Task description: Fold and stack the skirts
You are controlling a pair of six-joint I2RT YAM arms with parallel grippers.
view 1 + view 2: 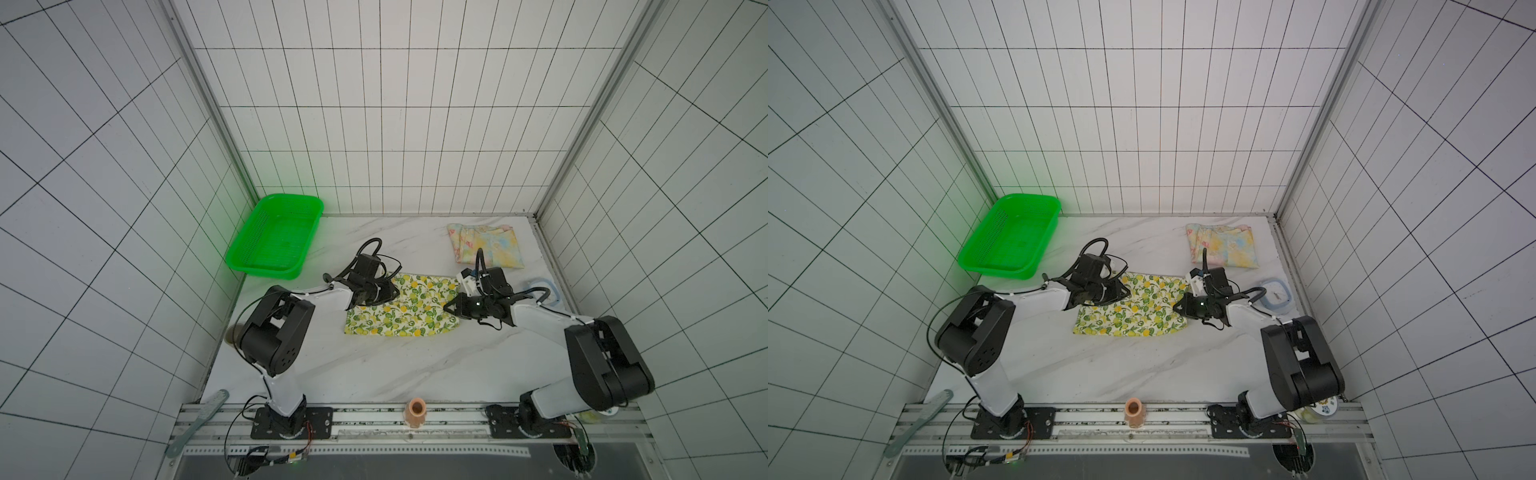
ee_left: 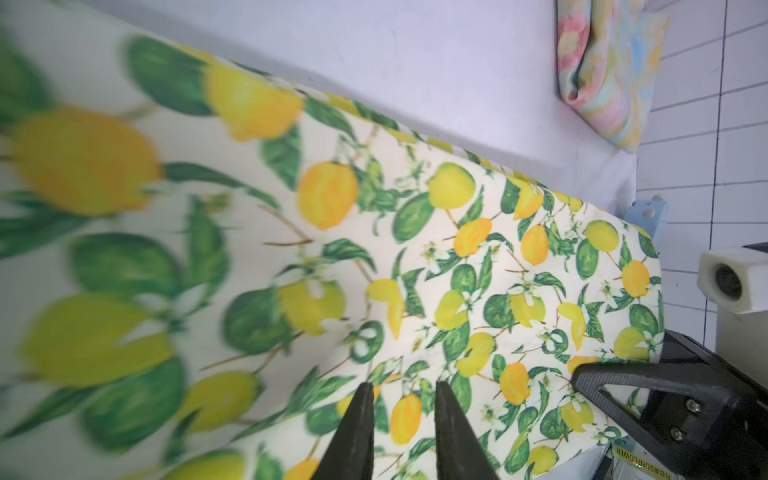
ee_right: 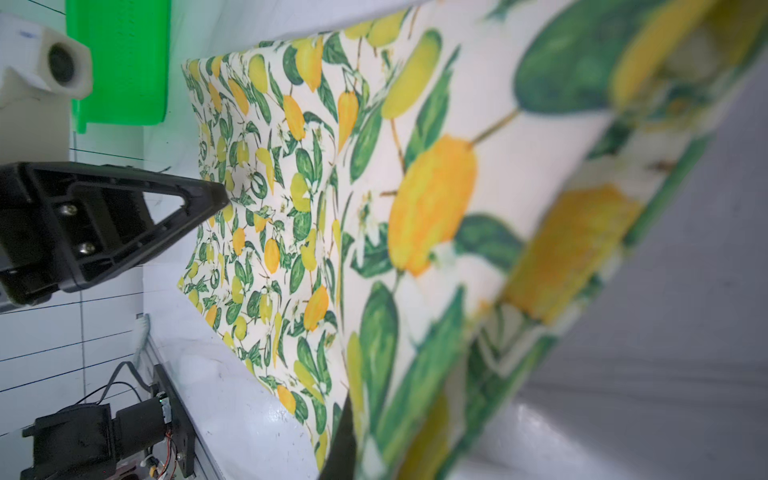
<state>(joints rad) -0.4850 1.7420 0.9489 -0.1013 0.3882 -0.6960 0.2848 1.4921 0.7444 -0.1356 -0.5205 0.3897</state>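
Lemon skirt (image 1: 409, 309) lies spread on the marble tabletop (image 1: 374, 374), just right of the green basket (image 1: 253, 232) and nearer the robot bases than it. Its basket-side edge is partly under the left gripper (image 1: 390, 291).

Floral skirt (image 1: 486, 247) lies folded, well right of the basket by the back wall. Its near edge is crossed by the right arm's cable.

Left gripper: in its wrist view the fingers (image 2: 365, 432) stand slightly apart, a narrow gap. The lemon print runs unbroken through that gap and nothing looks pinched. Tips are over the cloth — can't tell whether they press on it.

Right gripper (image 1: 448, 308) sits at the skirt edge farthest from the basket, jaws closed on it. In its wrist view only one finger (image 3: 341, 440) shows. The other is covered by cloth, which runs up close to the lens and blurs out there.

Hard to make out:
- Blue-rimmed clear container (image 1: 1277, 296), far right of the basket, is partly behind the right arm in both top views. Contents unreadable.
- Peach-coloured cup-like thing (image 1: 415, 412) stands on the front rail — can't say what it is.
- Near half of the left wrist view is blur.
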